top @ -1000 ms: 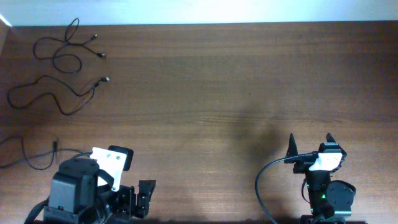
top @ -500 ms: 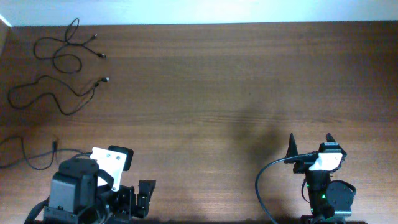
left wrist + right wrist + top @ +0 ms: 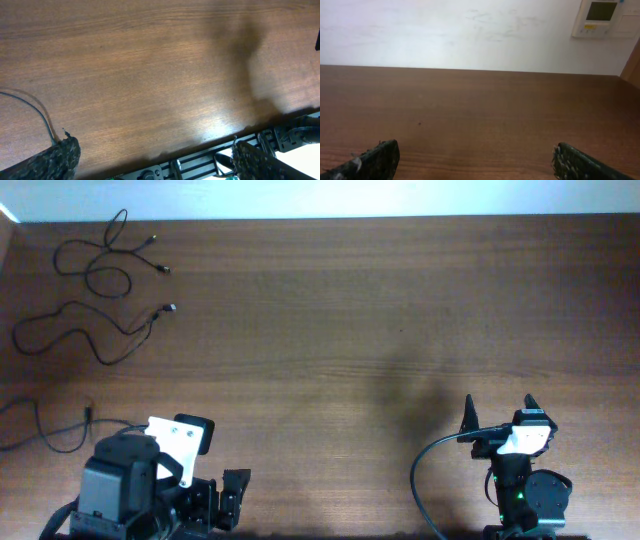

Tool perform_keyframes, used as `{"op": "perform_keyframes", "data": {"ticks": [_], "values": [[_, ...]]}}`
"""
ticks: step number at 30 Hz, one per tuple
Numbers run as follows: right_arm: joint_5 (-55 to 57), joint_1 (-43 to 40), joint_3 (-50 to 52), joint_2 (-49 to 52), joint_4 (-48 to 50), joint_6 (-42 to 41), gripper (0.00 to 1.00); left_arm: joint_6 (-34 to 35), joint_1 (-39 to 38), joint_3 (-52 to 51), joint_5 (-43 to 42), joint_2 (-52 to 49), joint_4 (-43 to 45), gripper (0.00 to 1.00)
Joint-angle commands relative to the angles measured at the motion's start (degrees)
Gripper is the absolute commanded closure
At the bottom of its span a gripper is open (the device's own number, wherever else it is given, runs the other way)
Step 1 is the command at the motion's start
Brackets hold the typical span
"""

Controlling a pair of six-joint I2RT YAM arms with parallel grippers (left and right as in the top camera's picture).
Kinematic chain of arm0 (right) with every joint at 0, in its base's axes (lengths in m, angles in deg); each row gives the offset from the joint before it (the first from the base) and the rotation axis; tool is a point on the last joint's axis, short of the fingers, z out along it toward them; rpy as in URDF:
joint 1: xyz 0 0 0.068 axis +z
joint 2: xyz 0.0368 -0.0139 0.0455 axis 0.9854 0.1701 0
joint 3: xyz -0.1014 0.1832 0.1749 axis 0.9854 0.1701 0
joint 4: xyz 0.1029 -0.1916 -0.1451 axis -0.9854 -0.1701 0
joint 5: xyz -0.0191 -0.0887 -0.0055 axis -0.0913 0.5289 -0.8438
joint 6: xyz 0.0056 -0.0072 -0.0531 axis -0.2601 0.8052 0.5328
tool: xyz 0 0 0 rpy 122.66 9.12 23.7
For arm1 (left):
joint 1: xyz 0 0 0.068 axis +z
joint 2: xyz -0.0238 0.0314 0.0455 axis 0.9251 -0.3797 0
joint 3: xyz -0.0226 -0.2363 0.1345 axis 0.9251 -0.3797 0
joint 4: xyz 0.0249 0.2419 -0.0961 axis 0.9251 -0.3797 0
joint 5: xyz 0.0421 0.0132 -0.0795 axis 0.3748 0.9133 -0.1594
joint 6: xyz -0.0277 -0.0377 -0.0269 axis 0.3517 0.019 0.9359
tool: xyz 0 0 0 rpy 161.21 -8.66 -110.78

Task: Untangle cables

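Item: cables (image 3: pixel 72 306). Three thin black cords, lying loose and apart from one another on the far left part of the brown wooden tabletop (image 3: pixel 350 310).
- First cord: far left corner, in loose loops, with small plugs at its ends.
- Second cord: just nearer than the first, a wavy run with a silver-tipped plug at its right end.
- Third cord (image 3: pixel 88 420): at the left edge, close beside the left arm's base. The left wrist view shows a thin strand curving in from its left border, lying flat on the wood.

Item: left claw (image 3: pixel 154 144). At the near left corner, above bare wood. Fingers spread as wide as they go, with nothing between them. Touching no cord.

Item: right claw (image 3: pixel 499 415). At the near right, well apart from all the cords. Fingers spread fully, holding nothing, pointing toward the far edge.

Item: thick black lead (image 3: pixel 420 470). Curves from the right arm toward the near edge.

Item: pale wall (image 3: pixel 445 30). Behind the far edge, with a small white control panel (image 3: pixel 602 17) mounted at the upper right.
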Motion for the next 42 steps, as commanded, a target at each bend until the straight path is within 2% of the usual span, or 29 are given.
{"op": "perform_keyframes", "data": {"ticks": [1,13,17,18,20,22,29,33,39,42], "values": [[0.92,-0.26,0.39,-0.61,-0.24,-0.46,0.02,0.13,0.13,-0.26,0.44,0.02,-0.09,0.01],[0.92,-0.26,0.39,-0.61,-0.24,-0.46,0.01,-0.09,0.13,-0.61,0.94,0.13,0.35,0.01],[0.92,-0.26,0.39,-0.61,-0.24,-0.46,0.02,-10.73,0.0,-3.41,1.07,1.66,6.05,0.01],[0.92,-0.26,0.39,-0.61,-0.24,-0.46,0.02,-14.95,-0.59,-5.44,1.07,2.78,10.49,0.01],[0.92,-0.26,0.39,-0.61,-0.24,-0.46,0.02,-17.97,-1.75,-9.6,1.07,5.29,17.81,0.01],[0.92,-0.26,0.39,-0.61,-0.24,-0.46,0.02,-17.92,-2.27,-13.44,1.05,7.89,21.99,0.01],[0.92,-0.26,0.39,-0.61,-0.26,-0.48,0.02,-17.97,-1.81,-21.99,5.75,16.09,23.5,0.01],[0.92,-0.26,0.39,-0.61,-0.24,-0.46,0.02,-17.92,1.57,-27.8,5.99,22.21,27.82,0.01],[0.92,-0.26,0.39,-0.61,-0.24,-0.46,0.02,-17.97,5.51,-31.89,6.45,22.75,28.28,0.01],[0.92,-0.26,0.39,-0.59,-0.24,-0.46,0.02,-17.94,7.5,-34.73,6.43,22.77,31.78,0.01]]}}
